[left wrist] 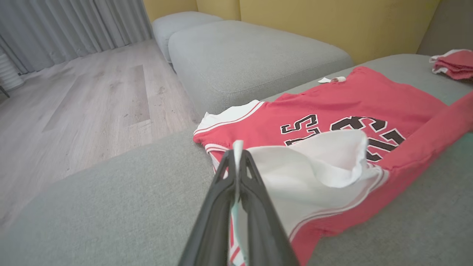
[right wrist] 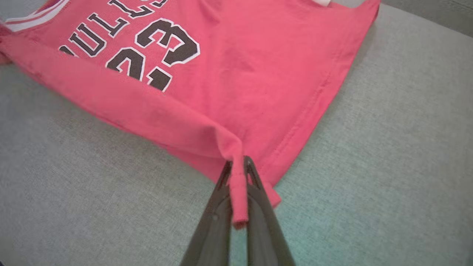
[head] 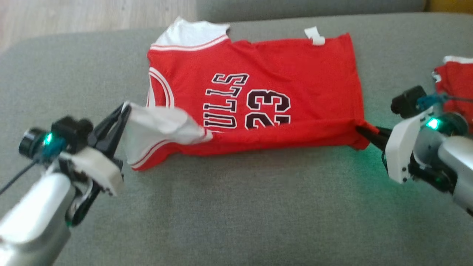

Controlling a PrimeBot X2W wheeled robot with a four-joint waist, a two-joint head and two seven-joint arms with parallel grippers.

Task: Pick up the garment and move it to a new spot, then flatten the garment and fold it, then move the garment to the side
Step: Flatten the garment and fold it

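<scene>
Cloth sat pinched in both my hands. My left hand (head: 125, 108) was clamped tight on the white sleeve edge of the red basketball jersey (head: 295, 85) with black "BULLS 23" lettering. That sleeve was held up off the seat and draped back over the start of the print, just beyond the grip. My right hand (head: 361, 130) held the red hem corner at the opposite end, with a strip of cloth running down between its fingers (right wrist: 262, 214). The jersey stretched between the two hands, its near edge raised in a long rolled fold from one grip to the other. The rest lay flat on the grey upholstered sofa seat (head: 236, 207) beyond them. A small white label (head: 315, 36) stuck out at the far edge, well ahead of my right hand. Just behind that hand's wrist lay a second, folded red garment (head: 456, 83), apart from the jersey. Out past my left hand I saw pale wood floor (left wrist: 92, 103).
</scene>
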